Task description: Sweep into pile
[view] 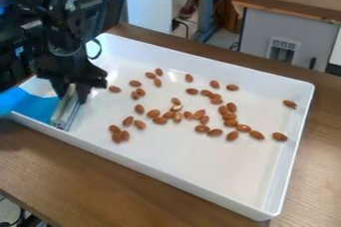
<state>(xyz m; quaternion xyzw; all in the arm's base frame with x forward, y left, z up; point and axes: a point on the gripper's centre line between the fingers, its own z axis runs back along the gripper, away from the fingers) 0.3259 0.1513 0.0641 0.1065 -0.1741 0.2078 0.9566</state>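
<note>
A black two-finger gripper (72,95), jaws pinching a pale, elongated tool (63,114) at one end of a white rectangular tray (166,176), should sweep low and gently, herding brown oval almonds (153,113) scattered mid-tray together.

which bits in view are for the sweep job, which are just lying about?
Job:
- almonds
- white tray
- gripper
- pale tool held in it

Just there:
- wooden table
- grey cabinet behind

Blue piece beside the tool: can't tell.
</note>
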